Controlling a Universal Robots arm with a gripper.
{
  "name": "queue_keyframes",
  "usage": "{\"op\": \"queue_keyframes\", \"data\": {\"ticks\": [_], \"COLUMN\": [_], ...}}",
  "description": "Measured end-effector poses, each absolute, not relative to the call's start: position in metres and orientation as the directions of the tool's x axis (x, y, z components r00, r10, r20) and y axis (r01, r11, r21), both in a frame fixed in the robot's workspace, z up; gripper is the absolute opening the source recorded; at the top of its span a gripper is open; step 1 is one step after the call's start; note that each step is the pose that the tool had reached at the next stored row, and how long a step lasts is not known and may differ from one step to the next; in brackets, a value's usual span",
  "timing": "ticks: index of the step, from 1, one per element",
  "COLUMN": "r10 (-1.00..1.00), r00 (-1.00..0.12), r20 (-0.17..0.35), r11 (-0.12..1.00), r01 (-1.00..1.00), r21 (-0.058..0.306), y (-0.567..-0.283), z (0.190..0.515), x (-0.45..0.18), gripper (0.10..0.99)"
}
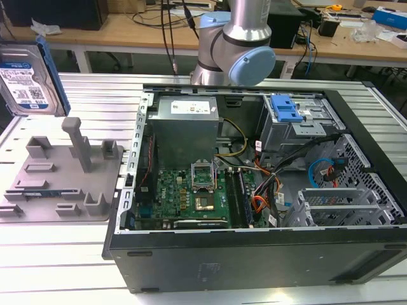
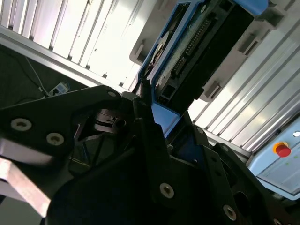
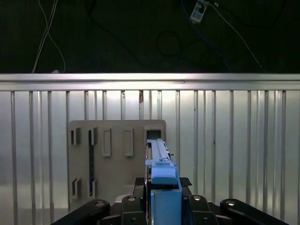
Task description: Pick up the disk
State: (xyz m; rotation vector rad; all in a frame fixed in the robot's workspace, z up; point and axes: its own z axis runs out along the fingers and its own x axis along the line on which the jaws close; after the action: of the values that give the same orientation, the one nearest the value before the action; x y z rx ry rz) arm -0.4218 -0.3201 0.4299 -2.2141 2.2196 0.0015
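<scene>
Disk (image 1: 28, 79), clamped on edge between the gripper's (image 3: 162, 199) closed fingers, hung lifted clear above the grey holder (image 1: 60, 181) near the tabletop's (image 1: 89, 95) edge.

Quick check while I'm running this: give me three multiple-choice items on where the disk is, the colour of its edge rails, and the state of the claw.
1. Where is the disk?
A. Inside the computer case
B. Raised clear of the grey holder
C. Flat on the table

2. The disk's edge rails are:
A. Red
B. Blue
C. Yellow

3. The claw is:
A. Open, apart from the disk
B. Shut on nothing
C. Shut on the disk

Answers:
1 B: the exterior view shows the disk upright in the air, off the holder.
2 B: a blue rail shows in both wrist views.
3 C: in the first wrist view the disk sits clamped between the claw's fingers.
</scene>
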Motion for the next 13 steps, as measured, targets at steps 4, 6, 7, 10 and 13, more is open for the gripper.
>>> {"op": "queue_keyframes", "data": {"ticks": [4,6,7,10,13], "r10": [-1.000,-1.000,-1.000,-1.000,-1.000], "r00": [-0.002,-0.002,-0.002,-0.002,-0.002], "r20": [-0.012,-0.015,-0.016,-0.021,-0.027], "r11": [0.003,0.003,0.003,0.003,0.003], "r01": [-1.000,-1.000,-1.000,-1.000,-1.000], "r21": [-0.004,-0.004,-0.004,-0.004,-0.004], "y": [-0.323,-0.324,-0.325,-0.327,-0.329], "z": [0.446,0.451,0.454,0.467,0.481], "x": [-0.422,-0.422,-0.422,-0.422,-0.422], "gripper": [0.369,0.369,0.369,0.369,0.369]}}
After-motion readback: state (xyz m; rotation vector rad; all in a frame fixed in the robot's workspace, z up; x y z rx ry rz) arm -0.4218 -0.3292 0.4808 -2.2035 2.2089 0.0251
